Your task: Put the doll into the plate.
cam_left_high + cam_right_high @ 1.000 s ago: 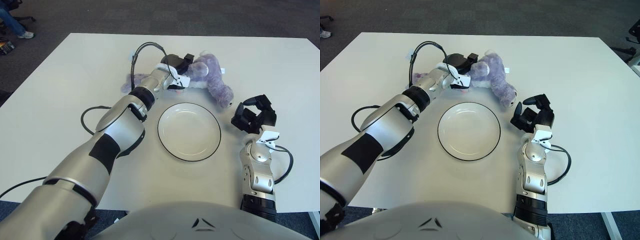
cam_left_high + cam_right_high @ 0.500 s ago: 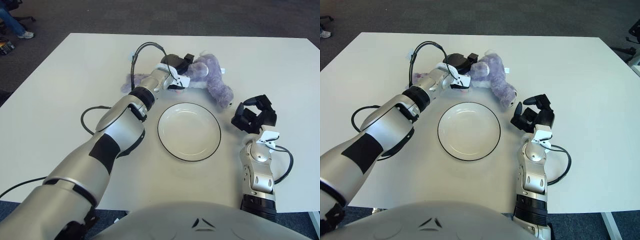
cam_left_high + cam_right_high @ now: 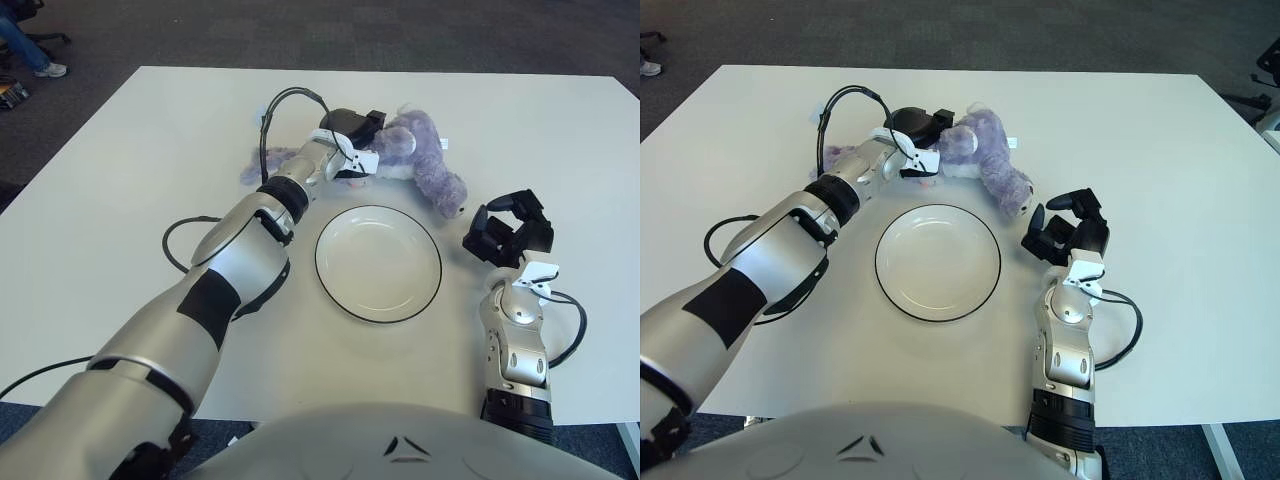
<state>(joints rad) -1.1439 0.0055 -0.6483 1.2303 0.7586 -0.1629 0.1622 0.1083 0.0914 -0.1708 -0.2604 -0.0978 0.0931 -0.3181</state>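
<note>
Your left hand is stretched to the upper middle of the frame, its fingers closed on the doll, a purple plush lying on the table. The doll sits just above the plate, outside its rim, with its head reaching down toward the plate's upper right edge. The plate is in the centre of the frame and holds nothing. Your right hand shows right of the plate, fingers loosely curled and gripping nothing, close to the doll's head but apart from it
</note>
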